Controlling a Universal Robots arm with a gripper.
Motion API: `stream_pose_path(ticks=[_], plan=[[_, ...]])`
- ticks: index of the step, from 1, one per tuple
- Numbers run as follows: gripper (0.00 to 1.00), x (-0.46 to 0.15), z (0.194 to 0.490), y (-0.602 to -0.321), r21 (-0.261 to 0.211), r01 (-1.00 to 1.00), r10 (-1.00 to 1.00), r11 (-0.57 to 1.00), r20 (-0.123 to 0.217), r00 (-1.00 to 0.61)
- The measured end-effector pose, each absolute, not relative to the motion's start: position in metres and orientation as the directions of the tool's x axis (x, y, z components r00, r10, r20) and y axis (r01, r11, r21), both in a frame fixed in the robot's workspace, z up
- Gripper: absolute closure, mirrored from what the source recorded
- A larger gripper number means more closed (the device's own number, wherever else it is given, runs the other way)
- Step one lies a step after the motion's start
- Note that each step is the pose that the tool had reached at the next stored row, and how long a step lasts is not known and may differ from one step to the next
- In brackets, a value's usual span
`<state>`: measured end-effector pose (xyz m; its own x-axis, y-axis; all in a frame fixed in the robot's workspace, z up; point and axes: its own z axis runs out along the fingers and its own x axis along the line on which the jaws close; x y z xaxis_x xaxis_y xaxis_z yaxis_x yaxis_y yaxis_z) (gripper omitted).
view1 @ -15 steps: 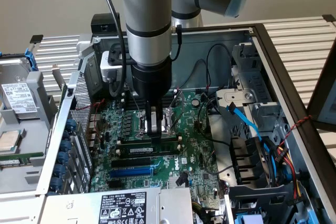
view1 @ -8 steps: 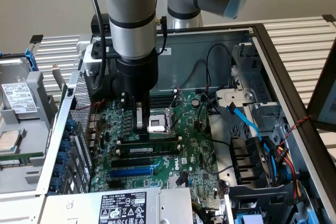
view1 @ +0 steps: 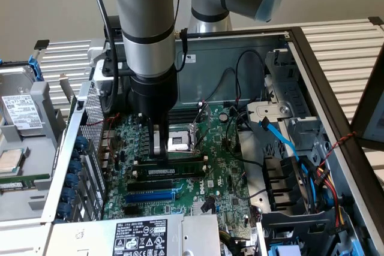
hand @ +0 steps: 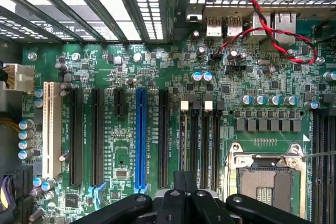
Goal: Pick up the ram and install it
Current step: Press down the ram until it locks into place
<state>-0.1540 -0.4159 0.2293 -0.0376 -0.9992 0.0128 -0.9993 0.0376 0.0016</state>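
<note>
The open computer case [view1: 312, 64] holds a green motherboard [view1: 222, 172] with a bare CPU socket [view1: 179, 143], long black slots [view1: 153, 185] and a blue slot [view1: 150, 196], and the ram [view1: 171, 172] lies seated in a slot just at 6 o'clock of the socket. The gripper [view1: 159, 154] stands over the ram's end at 9 o'clock, fingers clenched with nothing between them. A black label [view1: 141, 235] on the metal box at 6 o'clock bears print too small to read
</note>
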Motion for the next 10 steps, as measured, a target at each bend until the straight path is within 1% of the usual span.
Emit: stream_pose_path(ticks=[5, 10], plan=[[0.89, -0.154, 0.225, -0.416, 0.009, -0.999, -0.999, 0.037, 0.013, -0.037], [0.89, -0.154, 0.244, -0.421, 0.008, -0.999, -0.999, 0.038, 0.012, -0.037]])
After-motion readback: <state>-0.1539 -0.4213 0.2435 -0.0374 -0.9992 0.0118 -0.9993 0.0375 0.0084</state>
